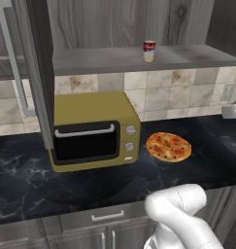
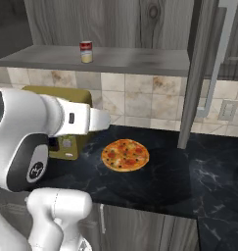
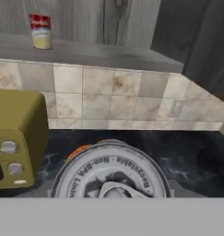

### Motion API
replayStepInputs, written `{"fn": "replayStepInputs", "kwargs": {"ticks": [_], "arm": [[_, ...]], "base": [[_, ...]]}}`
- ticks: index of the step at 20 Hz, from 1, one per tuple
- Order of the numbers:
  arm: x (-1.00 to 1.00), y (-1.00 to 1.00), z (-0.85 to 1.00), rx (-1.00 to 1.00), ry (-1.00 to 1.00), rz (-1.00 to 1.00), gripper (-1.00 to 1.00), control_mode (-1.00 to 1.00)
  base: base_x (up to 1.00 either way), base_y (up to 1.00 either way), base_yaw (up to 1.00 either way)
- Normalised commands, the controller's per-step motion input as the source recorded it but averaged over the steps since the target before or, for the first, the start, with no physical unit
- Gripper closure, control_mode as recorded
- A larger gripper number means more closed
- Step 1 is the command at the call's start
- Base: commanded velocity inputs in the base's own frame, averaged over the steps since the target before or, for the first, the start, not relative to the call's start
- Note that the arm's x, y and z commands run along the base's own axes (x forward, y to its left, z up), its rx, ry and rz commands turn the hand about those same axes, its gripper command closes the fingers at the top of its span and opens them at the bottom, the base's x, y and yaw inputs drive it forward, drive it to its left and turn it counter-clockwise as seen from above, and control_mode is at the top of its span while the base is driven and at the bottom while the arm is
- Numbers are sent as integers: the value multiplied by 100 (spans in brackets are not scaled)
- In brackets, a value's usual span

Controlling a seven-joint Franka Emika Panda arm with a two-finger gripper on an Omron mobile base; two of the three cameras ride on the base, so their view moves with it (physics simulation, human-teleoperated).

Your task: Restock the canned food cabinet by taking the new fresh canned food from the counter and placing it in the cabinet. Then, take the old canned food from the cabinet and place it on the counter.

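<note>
Your cabinet (image 1: pixel 139 58) hangs over the worktop (image 1: pixel 27 175) with both dark doors swung wide, which leaves the thick grey shelf board free to reach from the front. On that board there is one thing: the old can (image 1: pixel 148 51), bright red above and pale yellow below, upright near the front edge and well apart from either door. Below it on the worktop sit the yellow microwave (image 1: pixel 92 130) and, just beside it, a pizza (image 1: pixel 169 147) lying flat. In the hand view the silver lid of the new can (image 3: pixel 111 173) sits right under the camera with the pull tab facing you, so I judge your claw is clenched on it, lid up, ready for the shelf; the fingertips themselves are hidden.
</note>
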Motion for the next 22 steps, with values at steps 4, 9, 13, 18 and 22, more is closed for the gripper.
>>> {"fn": "replayStepInputs", "kwargs": {"ticks": [4,9,13,18,22], "arm": [[66,-53,100,0,-12,15,100,-100],[100,-11,59,0,6,17,100,-100],[100,0,4,-1,14,3,100,-100],[100,0,-15,0,14,0,100,-100],[100,0,-22,0,10,0,100,-100]], "base": [[0,0,0],[0,0,0],[0,0,0],[0,0,0],[0,0,0]]}}
